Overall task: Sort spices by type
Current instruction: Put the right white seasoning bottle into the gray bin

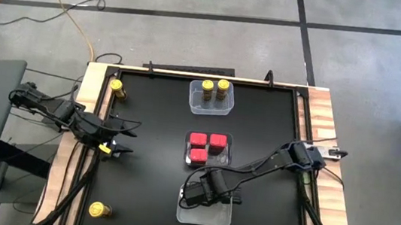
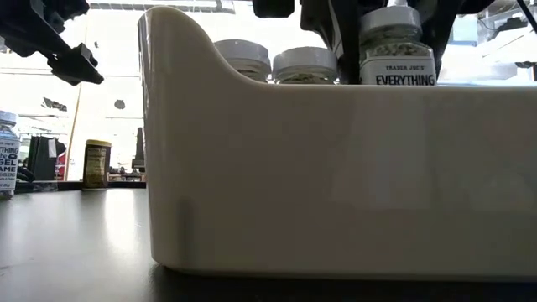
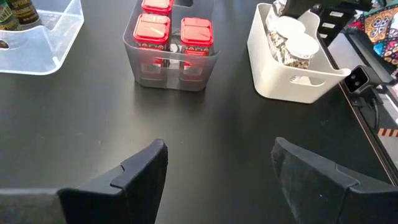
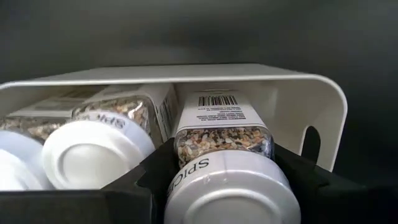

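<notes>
White plastic forms the tub (image 1: 204, 213) nearest the table's front edge, and the right gripper (image 4: 227, 163) reaches into it, its two dark fingers pinching a white-capped jar (image 4: 225, 155) of seed mix. That jar's cap reads "SPIC…" and a barcode shows on its label; in the low view the same jar (image 2: 396, 46) carries "TRADER JOE'S" and "EVERYTHING" above the tub wall (image 2: 336, 168). Beside it in the tub lie more white-capped jars (image 4: 93, 146), one also lettered "SPIC…".

The middle clear tub (image 1: 209, 150) holds three red tins (image 3: 168, 28), packed close together. The far clear tub (image 1: 211, 98) holds two yellow-capped amber jars (image 1: 214, 90).

Two more yellow-capped jars stand loose on the black table (image 1: 146, 190): one (image 1: 117, 87) at the far left corner, one (image 1: 98, 209) near the front left corner. A further jar (image 2: 7, 151) at the left edge of the low view shows "EVERYTHING", partly cut off.

The left gripper (image 3: 217, 174) hovers over bare table at the left side, its jaws spread wide and holding nothing.
</notes>
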Robot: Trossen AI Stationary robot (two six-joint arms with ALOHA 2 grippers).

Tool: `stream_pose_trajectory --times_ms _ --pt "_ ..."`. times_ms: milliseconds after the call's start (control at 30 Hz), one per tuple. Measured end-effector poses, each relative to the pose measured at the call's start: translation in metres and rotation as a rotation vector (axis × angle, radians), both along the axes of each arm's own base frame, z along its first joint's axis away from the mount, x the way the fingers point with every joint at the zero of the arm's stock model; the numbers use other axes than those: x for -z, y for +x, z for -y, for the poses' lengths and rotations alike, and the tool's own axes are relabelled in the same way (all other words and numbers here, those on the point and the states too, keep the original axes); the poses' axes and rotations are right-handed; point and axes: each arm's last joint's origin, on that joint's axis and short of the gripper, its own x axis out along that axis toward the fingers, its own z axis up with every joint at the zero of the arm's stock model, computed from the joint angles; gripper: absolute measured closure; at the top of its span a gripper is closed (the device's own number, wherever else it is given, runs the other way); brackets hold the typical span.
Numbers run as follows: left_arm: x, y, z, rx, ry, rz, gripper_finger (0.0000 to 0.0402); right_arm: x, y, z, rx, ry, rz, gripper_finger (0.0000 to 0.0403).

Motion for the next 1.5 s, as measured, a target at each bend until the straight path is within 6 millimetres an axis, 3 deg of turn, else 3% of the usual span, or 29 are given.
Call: stream_pose_trajectory --times_ms 267,533,800,1500 --pt "0.0000 0.0000 0.0000 0.000 0.000 0.000 0.0125 0.0001 -0.0008 0.0007 0.002 -0.015 -0.005 0.0159" --pt "0.0000 0.0000 0.0000 0.000 0.000 0.000 0.0125 0.0000 0.0013 0.0005 -0.005 -0.027 0.024 0.0174" --pt "0.0000 0.0001 0.0000 0.000 0.000 0.000 0.0125 -0.0001 0.0006 0.0005 -0.032 -0.032 0.020 0.0149" --pt "0.0000 0.0001 0.0000 0.000 0.000 0.000 0.0125 -0.0002 0.0018 0.0004 -0.059 -0.058 0.046 0.0145"
